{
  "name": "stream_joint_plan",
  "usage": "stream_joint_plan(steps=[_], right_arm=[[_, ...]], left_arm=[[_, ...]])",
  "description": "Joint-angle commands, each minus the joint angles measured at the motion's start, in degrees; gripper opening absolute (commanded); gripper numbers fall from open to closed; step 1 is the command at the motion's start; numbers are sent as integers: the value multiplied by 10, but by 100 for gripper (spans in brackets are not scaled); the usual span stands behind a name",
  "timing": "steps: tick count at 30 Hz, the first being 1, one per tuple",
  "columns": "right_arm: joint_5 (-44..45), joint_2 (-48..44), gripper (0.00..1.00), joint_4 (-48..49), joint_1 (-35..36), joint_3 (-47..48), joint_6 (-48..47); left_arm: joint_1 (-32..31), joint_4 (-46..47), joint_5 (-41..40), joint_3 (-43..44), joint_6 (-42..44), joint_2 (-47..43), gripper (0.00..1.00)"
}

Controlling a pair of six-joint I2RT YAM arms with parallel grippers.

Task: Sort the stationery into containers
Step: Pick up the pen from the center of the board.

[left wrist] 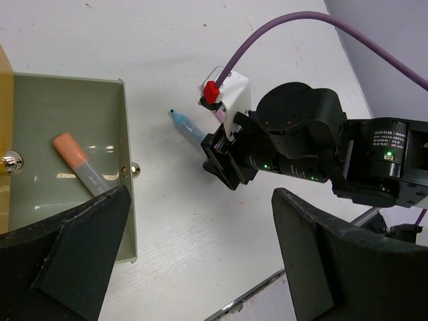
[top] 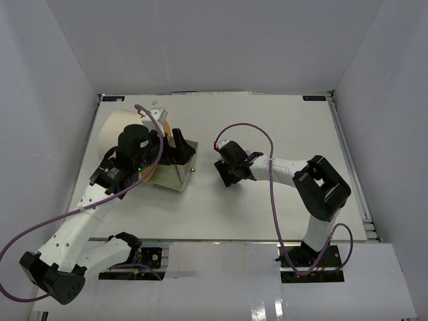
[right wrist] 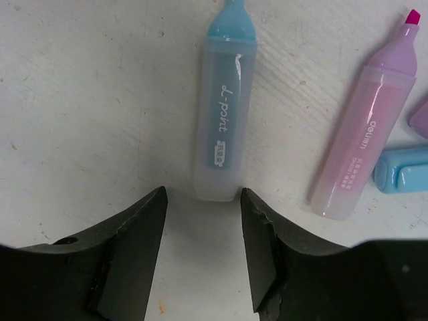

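Standing by the desk. The drawer is pulled out of the cream cylinder, and one orange-capped highlighter lies in it at a slant. The left jaws hang right above that drawer, spread as wide as they go, with nothing in them. My guess is they're parked there to keep clear of the right arm.

The right jaws are about half open, low over the desk, one on each side of the near end of a blue highlighter. It lies flat, tip pointing away. They look lined up along its length for a pinch, but I see a gap on one side, so I'd say nothing is gripped yet.

A pink highlighter lies just beside it, with a loose blue cap that the frame edge cuts off.

From overhead, the right arm covers most of that little pile, so I can't count what's left. The left arm hides most of the cylinder too, so I can't see any other drawers.
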Motion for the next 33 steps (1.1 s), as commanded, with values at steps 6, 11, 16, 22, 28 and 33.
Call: stream_joint_plan(steps=[6,11,16,22,28,33], right_arm=[[16,30,50,-1,3,11,-2],[23,28,36,-3,3,9,-2],[34,10,18,0,2,0,-2],[42,-62,9,22,3,-33,13],[57,-198,8,93,16,-90,39],[61,-315,8,185,36,-135,50]], left_arm=[[2,4,7,-3,-10,-14,98],[2,11,13,-5,-16,-14,98],[2,20,18,-15,-26,-20,98],[1,38,33,-24,-54,-27,98],[1,98,53,-45,-115,-36,98],[-1,175,71,-67,-163,-19,98]])
